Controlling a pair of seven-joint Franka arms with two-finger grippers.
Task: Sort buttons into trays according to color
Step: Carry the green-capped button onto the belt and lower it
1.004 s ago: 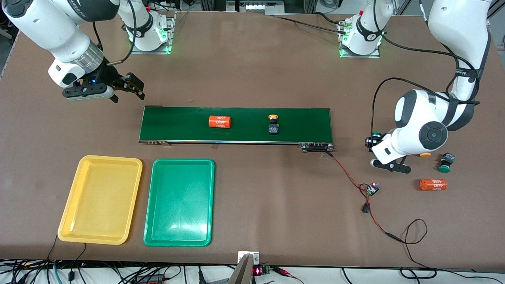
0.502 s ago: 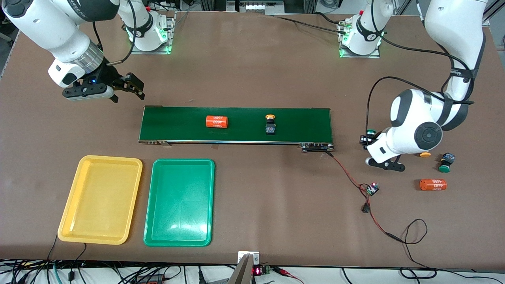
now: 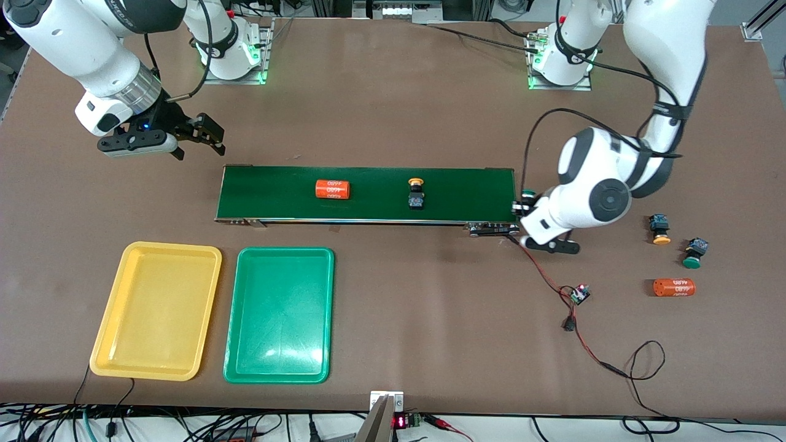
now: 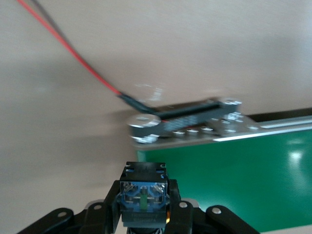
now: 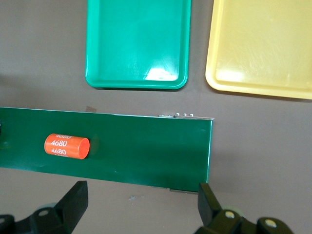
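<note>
My left gripper (image 3: 524,206) is shut on a green-capped button (image 3: 528,196) over the end of the dark-green belt (image 3: 466,193) nearest the left arm. The left wrist view shows the button's black-blue body (image 4: 144,187) clamped in that gripper (image 4: 145,197). A yellow-capped button (image 3: 417,195) lies on the belt. One more yellow-orange button (image 3: 660,228) and a green one (image 3: 694,252) lie on the table toward the left arm's end. My right gripper (image 3: 199,138) waits open and empty over the table by the belt's other end (image 5: 141,207). The yellow tray (image 3: 156,310) and the green tray (image 3: 279,314) are empty.
An orange cylinder (image 3: 332,189) lies on the belt, also in the right wrist view (image 5: 67,146). Another orange cylinder (image 3: 673,286) lies near the loose buttons. A red wire runs from the belt's end to a small circuit board (image 3: 579,293).
My left arm has carried the green button from beside the loose buttons to the belt's end, uncovering the yellow-orange button. The cylinder and button on the belt have drifted toward the right arm's end.
</note>
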